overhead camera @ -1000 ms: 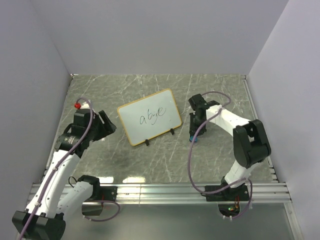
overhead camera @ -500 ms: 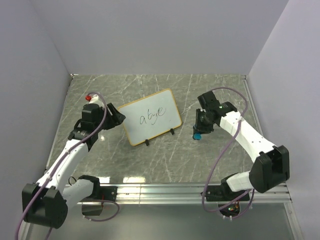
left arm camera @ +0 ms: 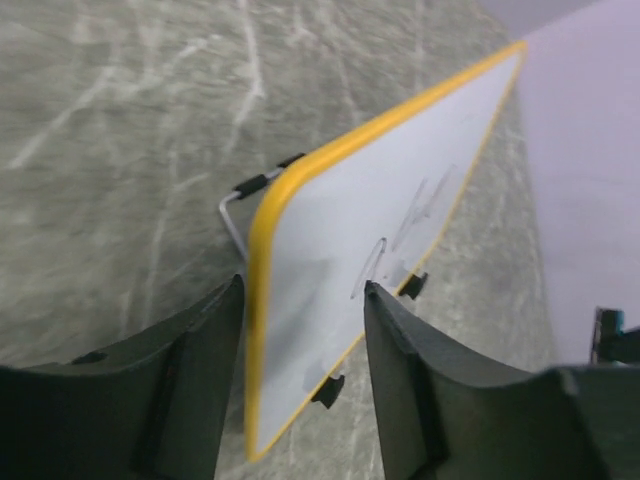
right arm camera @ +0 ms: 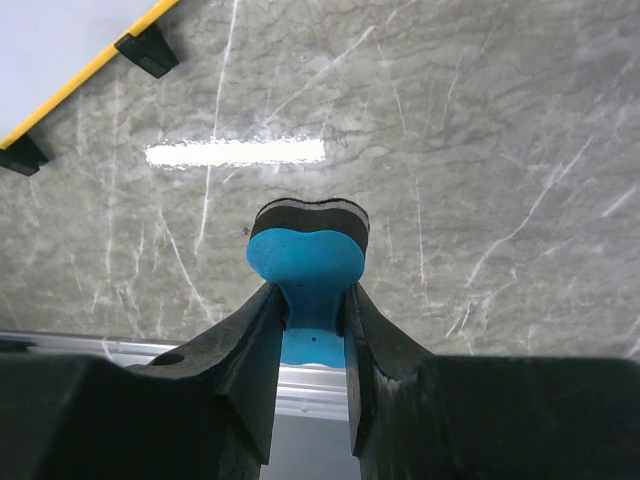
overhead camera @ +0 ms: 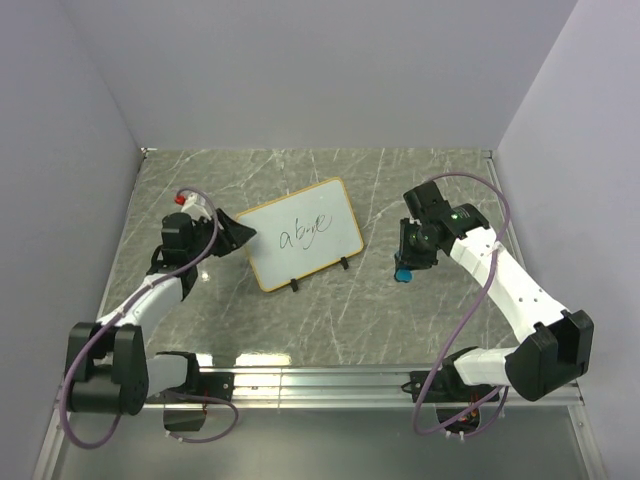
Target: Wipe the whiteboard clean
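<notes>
Both claws have moved in the last second. The left claw (overhead camera: 240,233) has come up to the left edge of the whiteboard (overhead camera: 305,235). The right claw (overhead camera: 403,266) has shifted a little further from the board.

From above, the board stands tilted on the counter (overhead camera: 330,320), with writing on it.

The left wrist view shows the board's rounded corner between the spread fingers (left arm camera: 195,370). I cannot tell if they touch it.

The right wrist view shows that claw squeezed tight on a blue eraser (right arm camera: 305,262). The board's black feet (right arm camera: 148,50) are up in the corner.
</notes>
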Controlling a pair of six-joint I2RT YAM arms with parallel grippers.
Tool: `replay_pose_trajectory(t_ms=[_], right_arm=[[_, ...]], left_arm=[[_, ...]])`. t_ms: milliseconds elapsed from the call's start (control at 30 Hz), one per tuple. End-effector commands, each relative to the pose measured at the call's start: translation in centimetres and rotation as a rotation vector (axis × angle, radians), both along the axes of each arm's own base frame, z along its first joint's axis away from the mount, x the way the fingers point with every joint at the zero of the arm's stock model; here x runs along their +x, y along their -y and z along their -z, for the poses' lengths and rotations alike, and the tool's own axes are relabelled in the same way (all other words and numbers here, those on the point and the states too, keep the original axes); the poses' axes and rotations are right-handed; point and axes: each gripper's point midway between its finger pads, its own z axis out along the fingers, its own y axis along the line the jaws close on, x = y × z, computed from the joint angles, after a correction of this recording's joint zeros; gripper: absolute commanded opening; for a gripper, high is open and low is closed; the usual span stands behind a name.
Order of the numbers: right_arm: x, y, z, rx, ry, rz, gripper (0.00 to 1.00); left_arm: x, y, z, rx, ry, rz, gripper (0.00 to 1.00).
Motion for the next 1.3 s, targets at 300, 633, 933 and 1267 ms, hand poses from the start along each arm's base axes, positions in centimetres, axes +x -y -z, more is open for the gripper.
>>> replay_pose_trajectory(t_ms=[300, 633, 933, 1267], right_arm=[[1.2, -0.8, -2.0, 0.015, 0.05, -0.036, 0.0], [3.5, -6.1, -3.7, 0.095, 0.084, -0.134, 0.0], [6.1, -15.2, -3.9, 0.153, 0.079, -0.274, 0.0], [9.8, -25.8, -3.7, 0.283, 0.071, -0.335, 0.0]], left_arm=[[-0.3, 3.0, -1.0, -0.15, 0.101, 0.169, 0.38], [-1.3, 3.3, 2.2, -0.176, 0.035, 0.165, 0.24], [-2.1, 3.4, 4.6, -0.135, -0.005, 0.142, 0.0], [-3.3, 4.1, 6.2, -0.066, -0.021, 0.129, 0.0]])
